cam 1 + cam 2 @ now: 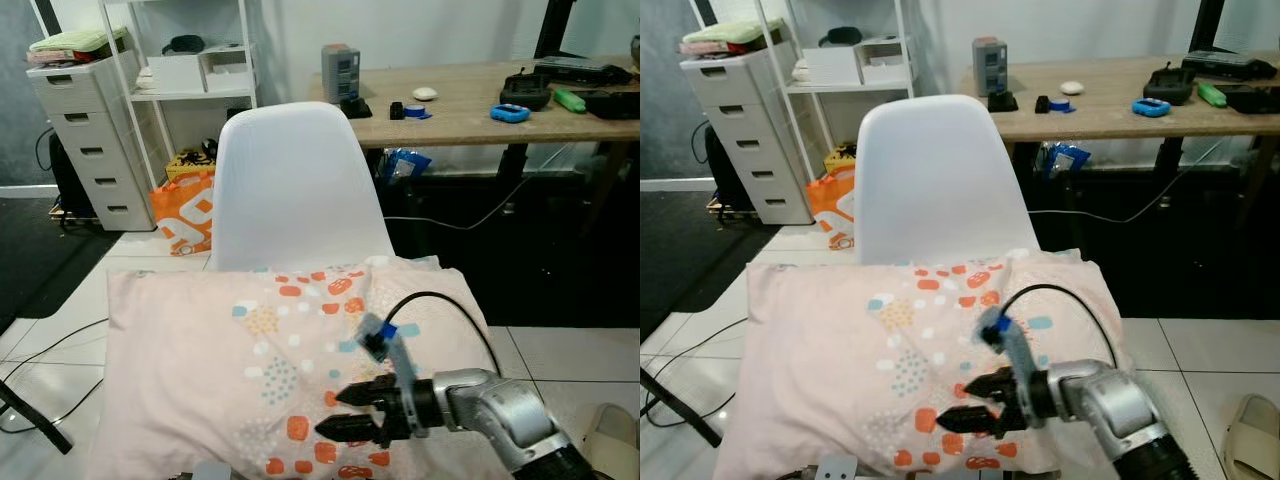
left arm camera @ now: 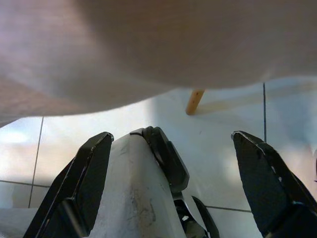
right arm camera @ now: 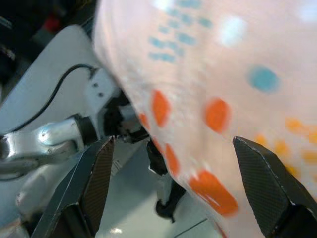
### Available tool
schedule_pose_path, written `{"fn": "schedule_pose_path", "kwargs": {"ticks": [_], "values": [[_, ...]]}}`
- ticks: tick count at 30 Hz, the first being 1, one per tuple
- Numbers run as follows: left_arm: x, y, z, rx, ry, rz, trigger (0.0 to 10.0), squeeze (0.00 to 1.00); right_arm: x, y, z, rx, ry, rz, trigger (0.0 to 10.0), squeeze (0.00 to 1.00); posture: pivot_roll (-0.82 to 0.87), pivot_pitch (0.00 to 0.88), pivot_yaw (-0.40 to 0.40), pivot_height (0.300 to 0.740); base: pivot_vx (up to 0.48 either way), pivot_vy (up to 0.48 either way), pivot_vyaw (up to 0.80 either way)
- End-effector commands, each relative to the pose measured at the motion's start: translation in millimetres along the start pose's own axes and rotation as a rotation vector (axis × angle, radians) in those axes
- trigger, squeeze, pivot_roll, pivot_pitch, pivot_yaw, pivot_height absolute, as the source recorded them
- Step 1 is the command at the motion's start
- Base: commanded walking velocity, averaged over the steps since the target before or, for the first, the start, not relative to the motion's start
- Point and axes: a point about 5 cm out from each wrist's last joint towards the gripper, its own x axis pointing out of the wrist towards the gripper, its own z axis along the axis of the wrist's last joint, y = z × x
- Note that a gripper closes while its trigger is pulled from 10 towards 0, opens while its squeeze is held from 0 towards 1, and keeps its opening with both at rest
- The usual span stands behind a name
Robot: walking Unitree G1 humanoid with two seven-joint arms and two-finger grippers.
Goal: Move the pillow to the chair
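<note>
Before white chair (image 1: 300,190), right end effector (image 1: 335,413) spread over pillow (image 1: 220,350); beneath pillow, left end effector (image 2: 173,183) spread.

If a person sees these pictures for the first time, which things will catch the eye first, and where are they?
The large pink pillow with orange and blue dots lies across the foreground, directly in front of the white chair. The right gripper rests on the pillow's upper side near its right end, fingers open. Behind the chair stands a wooden desk with small gadgets on it.
</note>
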Motion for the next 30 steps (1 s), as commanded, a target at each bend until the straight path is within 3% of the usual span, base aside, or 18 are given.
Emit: {"fn": "schedule_pose_path", "kwargs": {"ticks": [1, 5, 11, 12, 13, 14, 16, 17, 18, 19, 20, 23, 25, 27, 30], "values": [[-17.7, -5.8, -40.4, -0.009, 0.182, -0.019, 10.0, 0.00, 1.7, -4.5, -9.6, 0.082, 0.000, -0.011, 10.0, 0.00, -0.19, 0.080, 0.029, 0.520, 0.000, 0.000, 0.00], [-18.1, -4.8, -41.2, -0.007, 0.183, -0.017, 10.0, 0.00, -4.2, -17.5, -25.0, 0.166, 0.013, -0.045, 10.0, 0.00, -0.19, 0.087, 0.034, 0.520, 0.000, 0.000, 0.00], [-18.3, -4.4, -41.6, -0.005, 0.184, -0.017, 10.0, 0.00, -11.9, -29.5, -35.3, 0.196, 0.044, -0.126, 10.0, 0.00, -0.19, 0.091, 0.034, 0.520, 0.000, 0.000, 0.00], [-18.4, -4.3, -41.8, -0.005, 0.185, -0.017, 10.0, 0.00, -18.5, -39.2, -39.1, 0.214, 0.054, -0.201, 10.0, 0.00, -0.20, 0.094, 0.036, 0.520, 0.000, 0.000, 0.00], [-18.4, -4.3, -41.8, -0.005, 0.185, -0.017, 10.0, 0.00, -18.5, -39.2, -39.1, 0.214, 0.054, -0.201, 10.0, 0.00, -0.20, 0.094, 0.036, 0.520, 0.000, 0.000, 0.00], [-18.6, -4.2, -42.1, -0.004, 0.185, -0.018, 10.0, 0.00, -31.8, -55.8, -42.1, 0.209, 0.066, -0.341, 10.0, 0.00, -0.20, 0.098, 0.036, 0.520, 0.000, 0.000, 0.00], [-18.6, -4.2, -42.1, -0.004, 0.185, -0.018, 10.0, 0.00, -31.8, -55.8, -42.1, 0.209, 0.066, -0.341, 10.0, 0.00, -0.20, 0.098, 0.036, 0.520, 0.000, 0.000, 0.00], [-18.7, -4.2, -42.2, -0.004, 0.186, -0.018, 10.0, 0.00, -48.0, -72.6, -43.5, 0.181, 0.080, -0.494, 10.0, 0.00, -0.20, 0.098, 0.036, 0.520, 0.000, 0.000, 0.00], [-18.7, -4.2, -42.2, -0.004, 0.186, -0.018, 10.0, 0.00, -48.0, -72.6, -43.5, 0.181, 0.080, -0.494, 10.0, 0.00, -0.20, 0.098, 0.036, 0.520, 0.000, 0.000, 0.00], [-18.8, -4.3, -42.4, -0.004, 0.186, -0.018, 10.0, 0.00, -65.9, -87.4, -43.3, 0.144, 0.092, -0.643, 10.0, 0.00, -0.20, 0.099, 0.036, 0.520, 0.000, 0.000, 0.00], [-18.8, -4.3, -42.4, -0.004, 0.186, -0.018, 10.0, 0.00, -65.9, -87.4, -43.3, 0.144, 0.092, -0.643, 10.0, 0.00, -0.20, 0.099, 0.036, 0.520, 0.000, 0.000, 0.00], [-18.9, -4.7, -42.4, -0.006, 0.185, -0.018, 10.0, 0.00, -103.4, -108.9, -33.6, 0.066, 0.070, -0.899, 10.0, 0.00, -0.20, 0.101, 0.036, 0.520, 0.000, 0.000, 0.00], [-18.9, -4.7, -42.4, -0.006, 0.185, -0.018, 10.0, 0.00, -103.4, -108.9, -33.6, 0.066, 0.070, -0.899, 10.0, 0.00, -0.20, 0.101, 0.036, 0.520, 0.000, 0.000, 0.00], [-18.8, -4.9, -42.2, -0.007, 0.184, -0.018, 10.0, 0.00, -115.3, -113.9, -25.1, 0.003, 0.047, -0.987, 10.0, 0.00, -0.20, 0.100, 0.036, 0.520, 0.000, 0.000, 0.00], [-18.7, -4.8, -42.0, -0.007, 0.184, -0.018, 10.0, 0.00, -118.8, -115.7, -15.6, -0.041, -0.002, -1.027, 10.0, 0.00, -0.20, 0.099, 0.037, 0.520, 0.000, 0.000, 0.00]]}}
